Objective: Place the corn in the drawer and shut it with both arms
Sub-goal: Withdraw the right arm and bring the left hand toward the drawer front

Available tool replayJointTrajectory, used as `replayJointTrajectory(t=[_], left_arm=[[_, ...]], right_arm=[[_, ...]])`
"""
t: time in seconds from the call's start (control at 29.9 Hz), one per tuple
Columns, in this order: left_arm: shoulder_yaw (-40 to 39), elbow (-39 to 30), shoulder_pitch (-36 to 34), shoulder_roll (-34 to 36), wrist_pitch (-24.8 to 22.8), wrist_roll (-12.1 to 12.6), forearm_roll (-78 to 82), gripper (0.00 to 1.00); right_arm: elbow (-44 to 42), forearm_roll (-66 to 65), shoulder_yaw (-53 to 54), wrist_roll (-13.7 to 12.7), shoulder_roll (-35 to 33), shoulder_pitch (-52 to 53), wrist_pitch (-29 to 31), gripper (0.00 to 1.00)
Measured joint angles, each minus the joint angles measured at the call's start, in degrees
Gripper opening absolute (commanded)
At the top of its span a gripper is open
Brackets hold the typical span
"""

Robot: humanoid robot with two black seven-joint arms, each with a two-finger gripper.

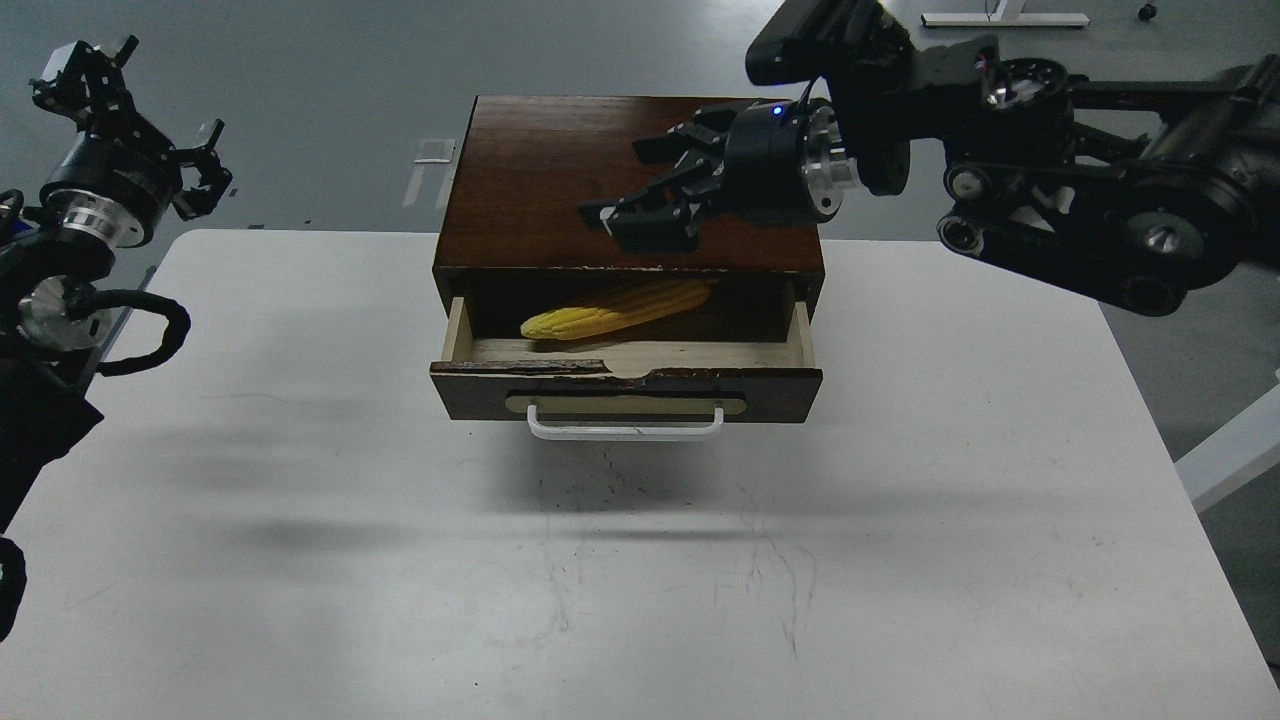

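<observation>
The yellow corn [615, 308] lies inside the open drawer [625, 388], its pointed end to the left, partly shaded by the cabinet top. The drawer front is dark brown with a white bar handle [624, 426] and a chipped top edge. My right gripper [645, 200] is open and empty, raised above the brown cabinet top [560, 180], above and behind the corn. My left gripper [135, 115] is open and empty at the far left, held high beyond the table's back-left corner, far from the drawer.
The small brown cabinet stands at the back middle of the white table [620, 560]. The table's right edge runs diagonally at the right. Grey floor lies behind the table, with a white table leg [1230, 450] at the right.
</observation>
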Motion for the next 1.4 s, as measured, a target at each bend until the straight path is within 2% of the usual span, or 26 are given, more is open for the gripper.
replayJointTrajectory(t=[0.2,0.53,0.6,0.63,0.67,0.8,0.84,0.87,0.9,0.94,0.97,1.14,1.4], left_arm=[[0.41,-10.61,-1.81,2.52,0.00,2.16,2.08,0.98],[0.09,-40.83,-2.37,8.55,-0.03,2.82,28.69,0.97],[-0.06,-45.41,-2.37,9.93,-0.03,2.74,33.77,0.90],[-0.23,-48.15,-2.36,10.90,-0.01,2.63,36.44,0.80],[-0.37,-50.58,-2.32,11.86,-0.03,2.50,38.63,0.76],[-0.67,-63.67,-1.92,17.63,-0.02,2.15,48.95,0.75],[-0.69,-66.94,-1.86,19.08,-0.01,2.08,51.36,0.71],[-0.71,-69.83,-1.80,20.33,-0.01,1.97,53.54,0.60],[-0.75,-72.04,-1.75,21.34,-0.01,1.80,55.50,0.55],[-0.88,-74.41,-1.72,22.26,-0.01,1.28,57.93,0.41],[-1.00,-76.35,-1.71,22.87,-0.01,0.67,60.23,0.31],[-0.29,-82.41,-1.25,23.85,0.00,-0.67,69.67,0.00],[4.94,-87.29,0.28,23.07,0.00,-0.43,88.23,0.00]], right_arm=[[-10.08,18.96,3.97,-0.11,-4.36,-1.36,0.14,0.99],[-22.07,56.23,4.88,-0.36,-10.91,-7.29,1.74,1.00],[-25.04,63.81,4.96,-0.43,-11.20,-8.99,3.69,1.00],[-26.59,67.47,5.32,-0.44,-11.27,-9.99,4.90,1.00],[-27.98,70.51,5.81,-0.48,-11.40,-10.99,5.95,1.00],[-32.50,82.68,10.20,-0.60,-11.96,-17.73,10.31,1.00],[-33.08,84.28,11.81,-0.59,-12.09,-19.15,10.94,1.00],[-33.47,85.23,13.27,-0.59,-12.20,-20.91,11.34,1.00],[-33.64,85.72,14.67,-0.59,-12.25,-22.03,11.62,1.00],[-33.73,86.05,16.38,-0.58,-12.25,-23.59,11.94,1.00],[-33.76,86.21,17.98,-0.57,-12.25,-25.01,12.26,1.00],[-33.90,86.37,23.32,-0.48,-12.25,-28.36,13.85,1.00],[-34.10,87.37,27.28,-0.04,-12.04,-30.36,15.88,1.00]])
